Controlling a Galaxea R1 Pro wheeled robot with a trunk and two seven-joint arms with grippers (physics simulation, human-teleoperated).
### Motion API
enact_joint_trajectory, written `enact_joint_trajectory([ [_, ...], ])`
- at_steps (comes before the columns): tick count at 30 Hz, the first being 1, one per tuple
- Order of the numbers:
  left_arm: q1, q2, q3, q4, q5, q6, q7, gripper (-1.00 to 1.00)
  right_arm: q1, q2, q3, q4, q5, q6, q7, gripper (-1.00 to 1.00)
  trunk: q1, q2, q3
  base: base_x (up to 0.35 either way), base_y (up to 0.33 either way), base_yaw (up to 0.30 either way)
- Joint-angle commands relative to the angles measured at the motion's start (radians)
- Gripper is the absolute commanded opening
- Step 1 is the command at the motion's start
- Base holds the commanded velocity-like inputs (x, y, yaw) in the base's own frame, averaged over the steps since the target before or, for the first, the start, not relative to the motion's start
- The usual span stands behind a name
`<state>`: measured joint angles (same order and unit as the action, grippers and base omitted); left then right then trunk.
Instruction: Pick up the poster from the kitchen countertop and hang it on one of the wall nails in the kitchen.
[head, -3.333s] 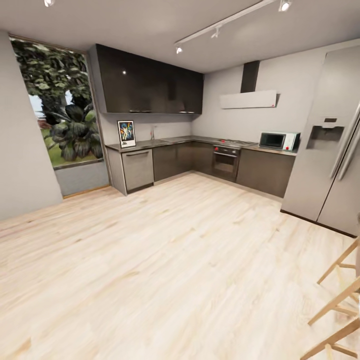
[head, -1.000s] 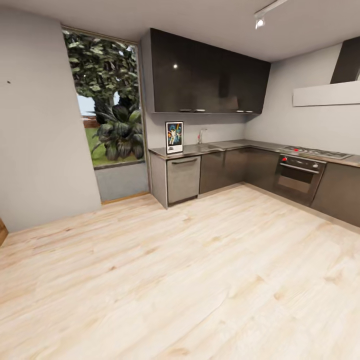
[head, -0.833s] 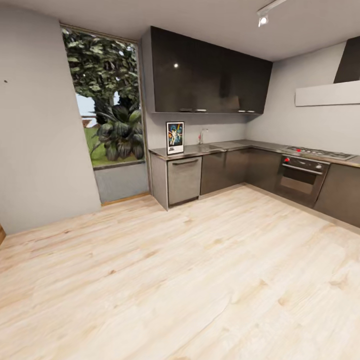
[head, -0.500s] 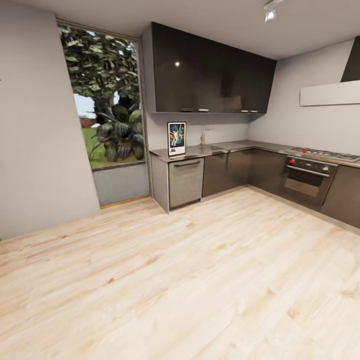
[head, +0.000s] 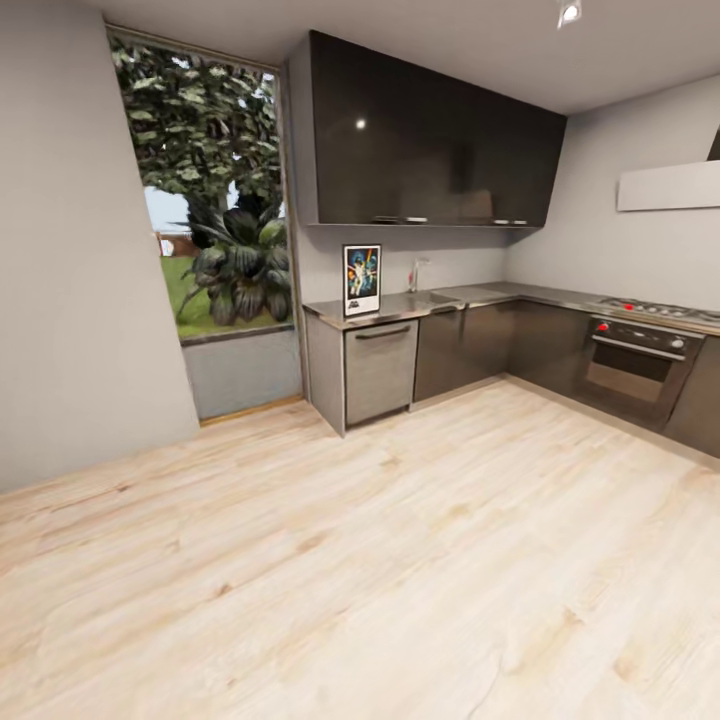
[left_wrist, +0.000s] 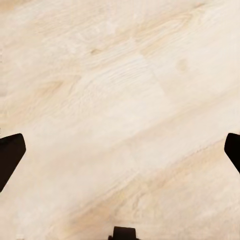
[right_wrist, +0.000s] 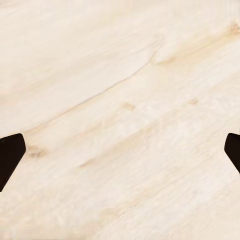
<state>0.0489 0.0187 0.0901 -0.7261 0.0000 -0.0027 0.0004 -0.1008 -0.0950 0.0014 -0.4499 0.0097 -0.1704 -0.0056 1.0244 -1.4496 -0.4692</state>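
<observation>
Approach step: the poster (head: 362, 280) stands upright on the countertop (head: 400, 305), upper centre of head view, across the floor (head: 380, 560). Left gripper (left_wrist: 120, 150) and right gripper (right_wrist: 120, 150) spread wide, empty. Next: get within reach.

Range hood (head: 668, 185) and oven-side cabinet (head: 700, 400) cut off at the head view's edge.
</observation>
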Motion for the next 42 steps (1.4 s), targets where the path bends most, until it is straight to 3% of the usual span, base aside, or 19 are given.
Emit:
enact_joint_trajectory([
  [1, 0.0, 0.0, 0.0, -0.001, 0.0, 0.0, 0.0, 1.0, 0.0, 0.0, 0.0, 0.0, 0.001, -0.003, -0.001, 1.0, 0.001, 0.0, -0.001, 0.319, 0.186, 0.0],
  [42, 0.0, 0.0, 0.0, -0.001, 0.0, 0.0, 0.0, 1.0, 0.0, 0.0, 0.001, 0.0, 0.001, -0.003, -0.001, 1.0, 0.001, 0.0, -0.001, 0.313, 0.199, 0.0],
])
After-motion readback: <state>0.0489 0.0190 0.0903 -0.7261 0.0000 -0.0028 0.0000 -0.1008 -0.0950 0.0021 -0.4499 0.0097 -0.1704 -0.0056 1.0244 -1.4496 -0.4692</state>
